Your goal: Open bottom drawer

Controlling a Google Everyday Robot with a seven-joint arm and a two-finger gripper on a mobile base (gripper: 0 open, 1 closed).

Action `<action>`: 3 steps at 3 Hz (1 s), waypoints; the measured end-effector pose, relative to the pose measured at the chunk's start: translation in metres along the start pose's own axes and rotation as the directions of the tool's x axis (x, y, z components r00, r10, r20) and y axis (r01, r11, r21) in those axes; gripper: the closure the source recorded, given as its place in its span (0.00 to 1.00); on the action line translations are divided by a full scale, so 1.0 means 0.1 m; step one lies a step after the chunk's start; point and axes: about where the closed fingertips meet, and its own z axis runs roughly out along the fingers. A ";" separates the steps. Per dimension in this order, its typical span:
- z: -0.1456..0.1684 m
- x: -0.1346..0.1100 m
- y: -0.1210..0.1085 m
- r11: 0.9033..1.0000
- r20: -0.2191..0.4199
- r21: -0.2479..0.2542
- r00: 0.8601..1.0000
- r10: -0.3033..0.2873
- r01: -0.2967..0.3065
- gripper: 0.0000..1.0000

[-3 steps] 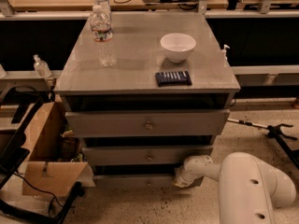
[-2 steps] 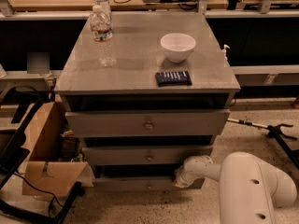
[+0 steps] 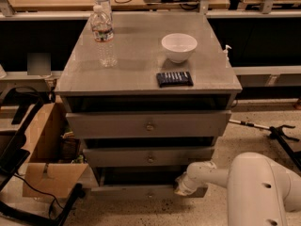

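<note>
The bottom drawer [image 3: 136, 191] is the lowest of three, with open floor [image 3: 155, 214] in front. The gripper [image 3: 181, 188] is at its right end; I cannot tell its grip. A box [image 3: 47, 173] crowds the left. The desk [image 3: 136, 74] holds one bowl [image 3: 178, 46], one packet [image 3: 174, 78] and two bottles [image 3: 104, 36].

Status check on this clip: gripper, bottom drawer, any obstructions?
Gripper low, at right end of bottom drawer front. How far drawer is out: a little. Cardboard box left of cabinet, not in front.
</note>
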 end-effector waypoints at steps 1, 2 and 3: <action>0.00 0.00 0.00 1.000 0.000 0.000 1.000 0.000 0.000 1.00; 0.00 0.00 0.00 1.000 0.000 0.000 1.000 0.000 0.000 1.00; 0.00 0.00 0.00 1.000 0.000 0.000 1.000 0.000 0.000 1.00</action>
